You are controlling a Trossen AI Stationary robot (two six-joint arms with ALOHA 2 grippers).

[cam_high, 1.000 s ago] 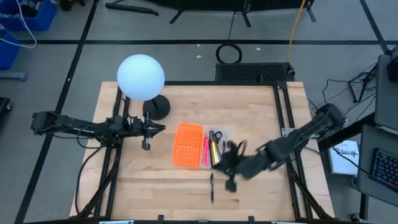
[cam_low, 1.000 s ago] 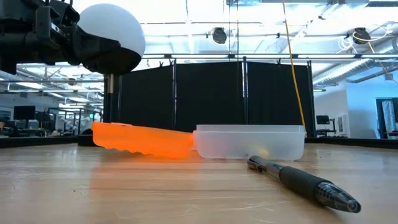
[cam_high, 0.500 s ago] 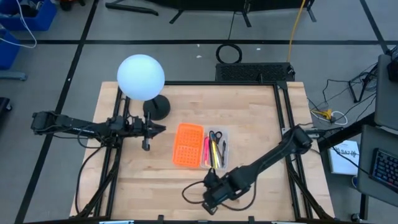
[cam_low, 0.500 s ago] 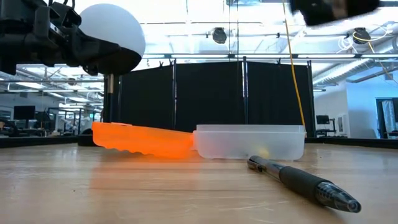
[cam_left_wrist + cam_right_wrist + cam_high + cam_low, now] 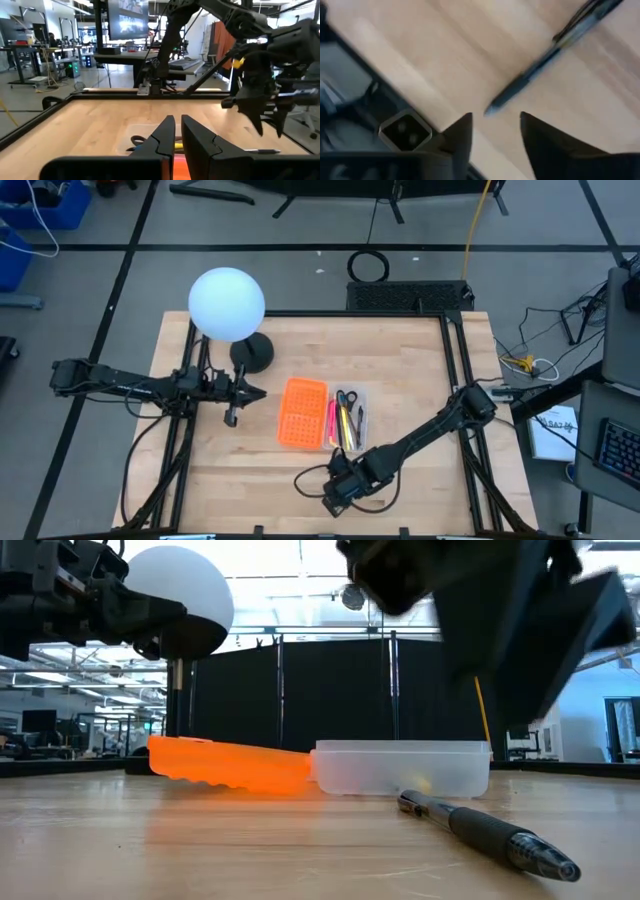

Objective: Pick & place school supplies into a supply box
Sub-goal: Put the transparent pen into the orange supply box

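— Why is the right gripper [image 5: 335, 492] hanging so low at the near edge of the table [image 5: 420, 370]?

— I'd say it's going for that black pen [image 5: 487, 829], the one left lying on the bare wood in front of the supply box [image 5: 322, 413]. In its own wrist view the fingers [image 5: 457, 137] stand apart with nothing between them, and the pen lies just ahead, untouched.

— And the box lies open like that on purpose?

— It has to, I reckon. The orange half with the holes lies flat on the left, the clear tray on the right, so things can drop straight in. The scissors [image 5: 346, 399] and the yellow and pink pens [image 5: 337, 423] are already in the tray.

— What's the left gripper [image 5: 232, 405] doing?

— Waiting, by the look of it. It hangs above the table left of the box, near the white globe lamp [image 5: 227, 303], fingers nearly together and holding nothing.

— So one pen left?

— From here, yes; it's the only supply I can see outside the box.
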